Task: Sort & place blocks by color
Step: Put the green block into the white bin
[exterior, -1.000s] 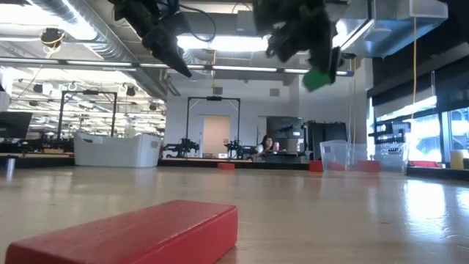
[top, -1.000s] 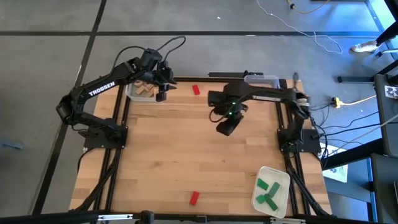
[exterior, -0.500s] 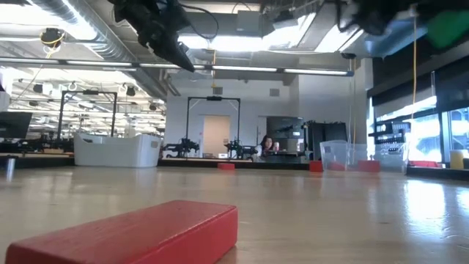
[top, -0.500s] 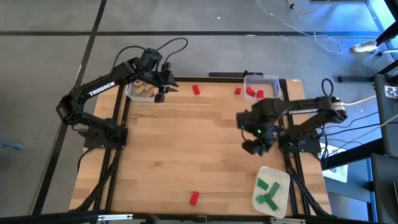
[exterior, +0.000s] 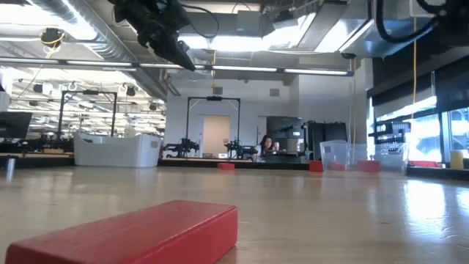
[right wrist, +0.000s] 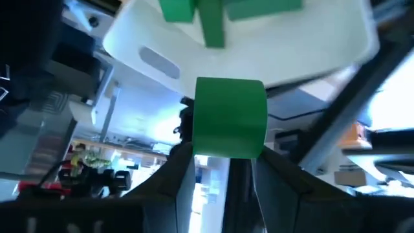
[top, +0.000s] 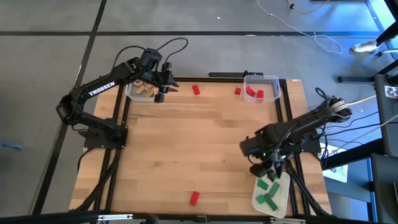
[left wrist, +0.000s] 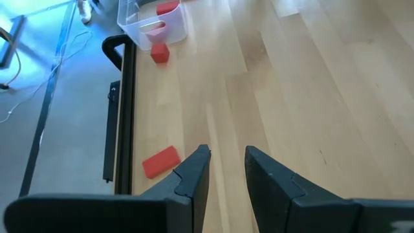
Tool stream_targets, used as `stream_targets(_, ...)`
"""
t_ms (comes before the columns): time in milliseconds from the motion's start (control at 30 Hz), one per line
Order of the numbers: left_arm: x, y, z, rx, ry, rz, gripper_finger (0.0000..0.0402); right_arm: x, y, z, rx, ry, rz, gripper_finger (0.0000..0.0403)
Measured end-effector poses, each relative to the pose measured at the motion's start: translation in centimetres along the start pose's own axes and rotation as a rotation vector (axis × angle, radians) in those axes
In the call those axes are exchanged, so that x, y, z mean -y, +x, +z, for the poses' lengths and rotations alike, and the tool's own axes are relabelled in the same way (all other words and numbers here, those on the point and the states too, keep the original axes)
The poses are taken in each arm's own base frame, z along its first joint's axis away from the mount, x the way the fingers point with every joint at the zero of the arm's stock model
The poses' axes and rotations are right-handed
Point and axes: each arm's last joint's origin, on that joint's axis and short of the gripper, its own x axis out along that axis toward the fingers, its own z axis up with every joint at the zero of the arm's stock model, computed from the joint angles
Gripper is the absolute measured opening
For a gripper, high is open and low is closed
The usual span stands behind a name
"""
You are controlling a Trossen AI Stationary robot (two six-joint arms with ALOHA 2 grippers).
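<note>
Right claw (right wrist: pixel 223 165) clamped, left claw (left wrist: pixel 223 171) parted

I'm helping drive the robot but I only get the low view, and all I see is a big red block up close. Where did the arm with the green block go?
Observer: The right gripper is over by the white tray, at the table's near right corner.
Operator: Does it have the green block?
Observer: Yes, the right wrist view shows the green block pinched between its fingers.
Operator: Is anything in the tray?
Observer: Green blocks already lie in it.
Operator: And the other arm?
Observer: The left gripper is at the far left corner beside a white bin of tan blocks; it holds nothing.
</note>
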Motion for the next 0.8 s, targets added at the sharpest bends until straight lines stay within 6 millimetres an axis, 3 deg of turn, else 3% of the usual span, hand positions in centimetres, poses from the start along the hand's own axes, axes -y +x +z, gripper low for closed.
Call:
stream_targets(400,0.0,0.0,0.0,-0.001,-0.009,0.000,0.0092,2.0,4.7,4.4,-0.020,0.004,0.035,0.0125)
stream_targets(800,-0.1,0.0,-0.1,-0.034,-0.019,0.040,0.0092,3.2,5.9,5.7,-0.028,0.004,0.036,0.0160)
